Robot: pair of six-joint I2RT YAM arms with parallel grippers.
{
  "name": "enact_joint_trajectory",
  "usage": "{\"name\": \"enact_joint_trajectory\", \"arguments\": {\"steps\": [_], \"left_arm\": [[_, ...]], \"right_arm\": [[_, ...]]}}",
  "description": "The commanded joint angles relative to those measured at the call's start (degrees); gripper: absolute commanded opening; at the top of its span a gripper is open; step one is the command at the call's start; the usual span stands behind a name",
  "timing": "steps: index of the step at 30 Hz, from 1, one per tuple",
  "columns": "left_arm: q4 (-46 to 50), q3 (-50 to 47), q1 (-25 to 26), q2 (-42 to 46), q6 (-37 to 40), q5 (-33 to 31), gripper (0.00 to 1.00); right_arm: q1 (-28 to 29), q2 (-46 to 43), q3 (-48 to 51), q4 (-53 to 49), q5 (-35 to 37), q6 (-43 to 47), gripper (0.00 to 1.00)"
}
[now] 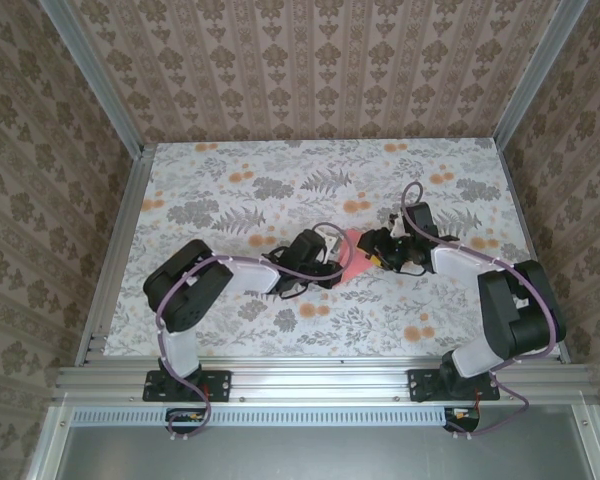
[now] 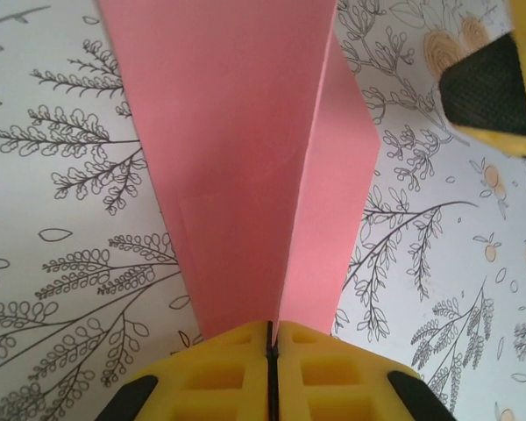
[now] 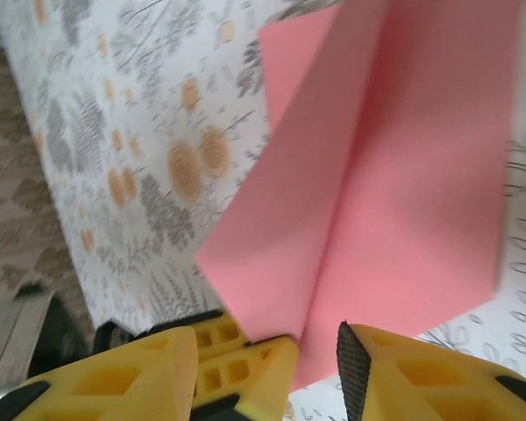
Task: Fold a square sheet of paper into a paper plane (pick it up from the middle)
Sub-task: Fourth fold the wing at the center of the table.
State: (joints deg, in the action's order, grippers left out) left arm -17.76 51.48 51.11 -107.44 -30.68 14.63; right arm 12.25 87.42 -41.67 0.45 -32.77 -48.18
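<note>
The left claw (image 2: 272, 338) is gripping the folded pink paper sheet (image 2: 245, 158) at its crease, over the middle of the tabletop (image 1: 280, 170). The right claw (image 3: 267, 340) is standing open, with nothing between its jaws.

What I can't make out around the pink paper (image 1: 356, 250)

From above the paper is tiny and partly tucked under the left gripper (image 1: 336, 264) and the right gripper (image 1: 372, 256), so I can't tell its folds or what touches it. On the left wrist camera the paper's far end runs off the top edge, and its near tip hides between the pressed-together yellow fingers (image 2: 228, 377). On the right wrist camera everything is blurry: the paper's top is cut off, its low corner slips behind a yellow block (image 3: 250, 368), and I can't tell whose finger that is.
</note>
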Motion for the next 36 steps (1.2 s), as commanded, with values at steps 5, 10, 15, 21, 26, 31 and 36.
{"name": "enact_joint_trajectory", "arguments": {"steps": [5, 10, 15, 21, 26, 31, 36], "left_arm": [[-3.0, -0.6, -2.2, -2.9, -6.8, 8.4, 0.08], [-2.8, -0.4, -2.8, -3.5, -8.3, 8.7, 0.07], [-3.5, -0.9, -3.5, -4.2, -9.7, 9.0, 0.06], [-4.5, -1.1, -4.1, -5.0, -11.5, 10.2, 0.07], [-6.4, -1.8, -4.6, -5.7, -13.2, 11.4, 0.07], [-6.5, -1.9, -4.8, -5.3, -13.5, 11.4, 0.07], [-5.8, -1.7, -5.0, -4.3, -13.4, 11.6, 0.13]], "right_arm": [[0.1, 6.8, 0.2, 8.9, -7.7, 5.2, 0.36], [0.0, 8.9, -1.2, 6.8, -7.4, 7.3, 0.31], [0.1, 11.1, -2.8, 4.8, -6.9, 8.9, 0.31], [0.7, 14.3, -5.4, 2.6, -6.5, 10.0, 0.28], [1.0, 16.0, -6.2, 1.7, -6.1, 10.6, 0.25], [1.2, 16.6, -6.6, 0.0, -4.9, 11.5, 0.30], [1.6, 17.2, -7.2, -2.0, -3.5, 12.1, 0.36]]}}
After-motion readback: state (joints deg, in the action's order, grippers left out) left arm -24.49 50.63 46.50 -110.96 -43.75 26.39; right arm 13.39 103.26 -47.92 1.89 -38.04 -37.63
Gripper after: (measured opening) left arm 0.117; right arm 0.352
